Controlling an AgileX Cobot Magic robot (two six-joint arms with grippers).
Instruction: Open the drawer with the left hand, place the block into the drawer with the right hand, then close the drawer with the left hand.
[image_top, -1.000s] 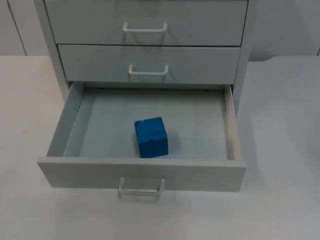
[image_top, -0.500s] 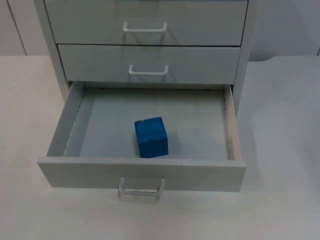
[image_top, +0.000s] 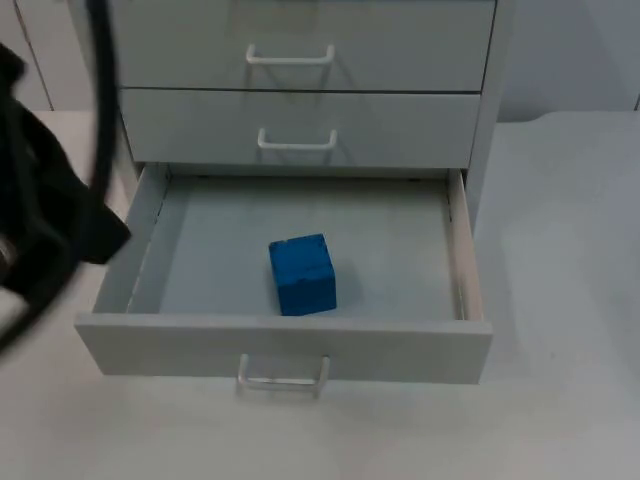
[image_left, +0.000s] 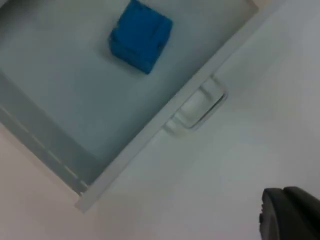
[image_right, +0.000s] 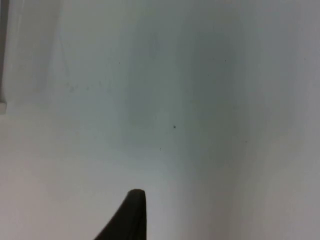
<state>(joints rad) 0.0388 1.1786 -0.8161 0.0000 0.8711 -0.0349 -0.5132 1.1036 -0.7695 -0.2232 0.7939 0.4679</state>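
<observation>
Here, the bottom drawer (image_top: 392, 250) of a grey cabinet (image_top: 486, 130) stands pulled out over the white table (image_top: 560, 300), with the blue block (image_top: 302, 275) inside it. In the top view the block rests on the drawer floor towards 6 o'clock from the floor's middle. It is near the front panel and well apart from both side walls. The white handle (image_top: 284, 375) sits at the middle of the front panel, at 6 o'clock from the block. The two upper drawers (image_top: 400, 125) are shut flush with the cabinet.

The left arm (image_top: 45, 220) hangs at 9 o'clock from the open drawer, just beside its left wall, a dark mass over the table. The left wrist view looks down on the block (image_left: 140, 35), the drawer's front panel and the handle (image_left: 197, 107). There the left gripper (image_left: 290, 215) stands over bare table, apart from the handle. It is clenched.

The right wrist view has the right gripper (image_right: 131, 217) over bare table, grasping nothing that can be seen. Whether it is released or clenched cannot be told.
</observation>
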